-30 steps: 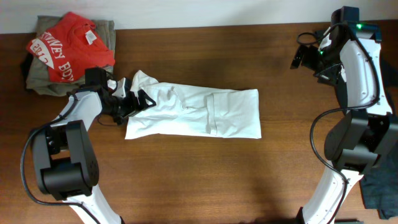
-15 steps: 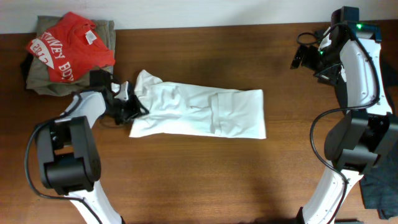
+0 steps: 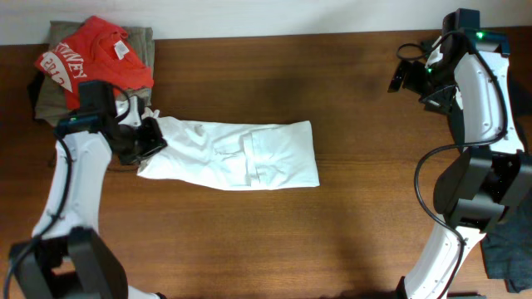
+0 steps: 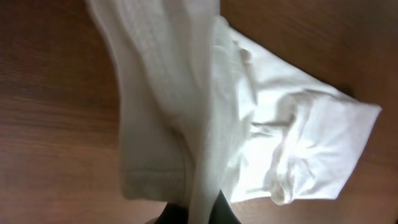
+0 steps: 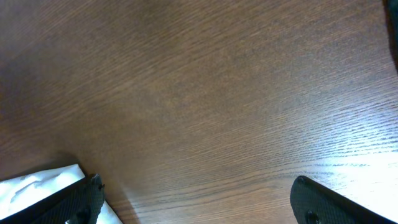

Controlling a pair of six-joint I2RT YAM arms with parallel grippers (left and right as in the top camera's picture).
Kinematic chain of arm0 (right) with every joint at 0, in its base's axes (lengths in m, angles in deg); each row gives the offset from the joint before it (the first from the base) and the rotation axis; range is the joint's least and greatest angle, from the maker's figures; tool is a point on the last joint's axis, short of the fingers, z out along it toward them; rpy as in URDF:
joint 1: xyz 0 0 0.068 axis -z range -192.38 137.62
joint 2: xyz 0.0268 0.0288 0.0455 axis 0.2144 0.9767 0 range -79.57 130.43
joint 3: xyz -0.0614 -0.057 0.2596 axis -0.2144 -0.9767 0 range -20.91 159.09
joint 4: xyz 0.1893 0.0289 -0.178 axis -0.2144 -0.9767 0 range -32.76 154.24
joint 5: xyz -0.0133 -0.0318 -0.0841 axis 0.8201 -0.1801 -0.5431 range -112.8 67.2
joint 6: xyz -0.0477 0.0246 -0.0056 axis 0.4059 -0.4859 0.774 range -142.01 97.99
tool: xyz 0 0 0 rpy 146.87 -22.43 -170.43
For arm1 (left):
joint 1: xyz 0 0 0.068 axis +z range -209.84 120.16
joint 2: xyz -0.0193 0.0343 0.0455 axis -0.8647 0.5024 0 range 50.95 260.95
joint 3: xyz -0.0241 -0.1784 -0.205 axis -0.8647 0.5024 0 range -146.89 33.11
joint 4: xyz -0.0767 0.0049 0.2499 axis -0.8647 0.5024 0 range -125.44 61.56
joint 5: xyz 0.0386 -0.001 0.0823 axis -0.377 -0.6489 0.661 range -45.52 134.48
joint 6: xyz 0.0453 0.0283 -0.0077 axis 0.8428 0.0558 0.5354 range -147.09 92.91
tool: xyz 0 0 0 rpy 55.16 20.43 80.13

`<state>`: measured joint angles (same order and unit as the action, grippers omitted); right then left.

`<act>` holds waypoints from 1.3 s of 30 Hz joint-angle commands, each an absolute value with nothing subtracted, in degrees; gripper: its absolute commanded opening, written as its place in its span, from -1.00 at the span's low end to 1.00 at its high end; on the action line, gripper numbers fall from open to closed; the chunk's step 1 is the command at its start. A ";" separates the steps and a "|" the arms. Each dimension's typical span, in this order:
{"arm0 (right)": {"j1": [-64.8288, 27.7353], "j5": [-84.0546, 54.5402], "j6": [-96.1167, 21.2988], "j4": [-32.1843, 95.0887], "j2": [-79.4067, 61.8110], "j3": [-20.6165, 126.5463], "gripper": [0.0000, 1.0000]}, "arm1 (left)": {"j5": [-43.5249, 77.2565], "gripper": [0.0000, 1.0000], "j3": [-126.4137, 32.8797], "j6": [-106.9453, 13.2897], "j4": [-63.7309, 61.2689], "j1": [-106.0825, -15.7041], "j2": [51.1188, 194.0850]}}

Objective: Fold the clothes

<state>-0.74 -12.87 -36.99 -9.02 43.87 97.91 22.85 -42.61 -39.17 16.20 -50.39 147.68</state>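
L gripper (image 3: 148,137), clenched on the white T-shirt (image 3: 241,154) by its left end, has dragged the folded strip toward the left edge of the table (image 3: 349,232), beside the far-left corner pile (image 3: 91,71), so folding that end over to the right seems next; R gripper (image 5: 196,186) hangs released nr far-right corner.

Illegible white lettering, red shirt (image 3: 108,50)

We see the white T-shirt (image 3: 241,154) folded into a long rumpled strip, lying lengthwise on the bench (image 3: 357,100), its left end bunched in our left hand (image 3: 152,138). A red lettered shirt (image 3: 91,62) tops the far-left pile (image 3: 54,110).
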 commanded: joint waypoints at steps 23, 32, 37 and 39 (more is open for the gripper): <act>-0.68 -13.39 -37.04 -9.04 43.49 98.90 0.97 | 36.58 -1.00 -43.01 -47.23 13.40 -100.20 156.01; -0.68 -13.39 -37.04 -9.04 43.49 98.90 0.97 | 35.09 -0.99 -43.01 -47.21 13.16 -100.20 156.01; -0.68 -13.39 -37.04 -9.04 43.49 98.90 0.97 | 35.07 -0.99 -43.01 -47.21 13.18 -100.20 156.01; -0.68 -13.39 -37.04 -9.04 43.49 98.90 0.97 | 35.07 -0.98 -43.01 -47.21 13.07 -100.20 156.01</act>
